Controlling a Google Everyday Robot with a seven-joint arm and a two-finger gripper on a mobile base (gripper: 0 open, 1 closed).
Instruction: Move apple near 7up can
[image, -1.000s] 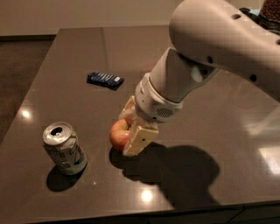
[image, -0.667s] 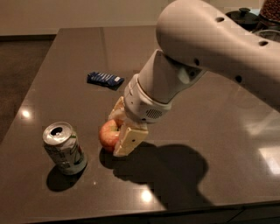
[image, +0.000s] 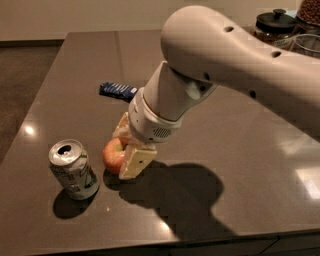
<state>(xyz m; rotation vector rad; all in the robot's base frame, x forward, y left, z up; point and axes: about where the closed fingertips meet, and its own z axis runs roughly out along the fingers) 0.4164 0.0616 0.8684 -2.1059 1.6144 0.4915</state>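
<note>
At the left of the table (image: 50, 100) stands the can (image: 72, 170), upright. Just right of it, not touching, the apple (image: 113, 154) is in the opening gripper (image: 128, 148), low at the surface, which seems well placed for release there. A packet (image: 118, 90) lies behind, clear of both.

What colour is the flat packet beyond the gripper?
Dark blue, clearest in the camera view. The packet lies behind the gripper, which is opening around the apple.
</note>
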